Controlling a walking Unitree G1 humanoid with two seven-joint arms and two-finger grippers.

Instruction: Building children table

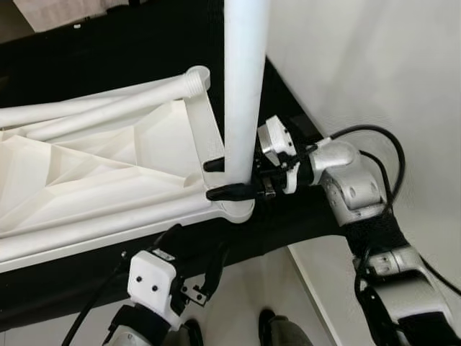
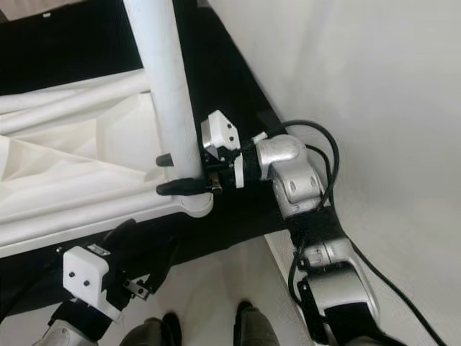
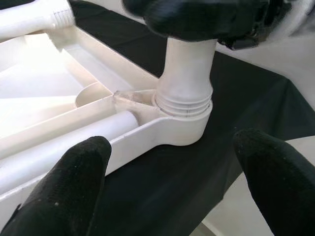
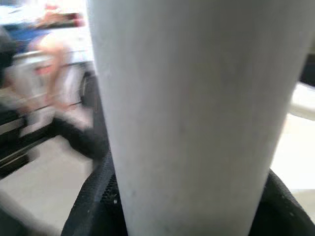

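The white plastic table top (image 1: 86, 180) lies upside down on a black cloth. One white leg (image 1: 243, 86) stands upright in its near corner socket (image 3: 182, 128), and the leg's thread (image 3: 183, 101) shows just above the socket rim. My right gripper (image 1: 215, 179) is shut on this leg close to its base, one finger on each side; the leg's shaft (image 4: 187, 108) is seen close up in the right wrist view. My left gripper (image 1: 193, 252) hangs open below the table top's front edge, apart from the socket, nothing between its fingers (image 3: 74, 177).
Three loose white legs (image 1: 108, 101) lie across the underside, one with its threaded end (image 1: 196, 78) near the upright leg. The black cloth (image 1: 302, 216) ends just past the corner. A white wall (image 1: 374, 65) stands to the right, with pale floor (image 1: 245, 288) below.
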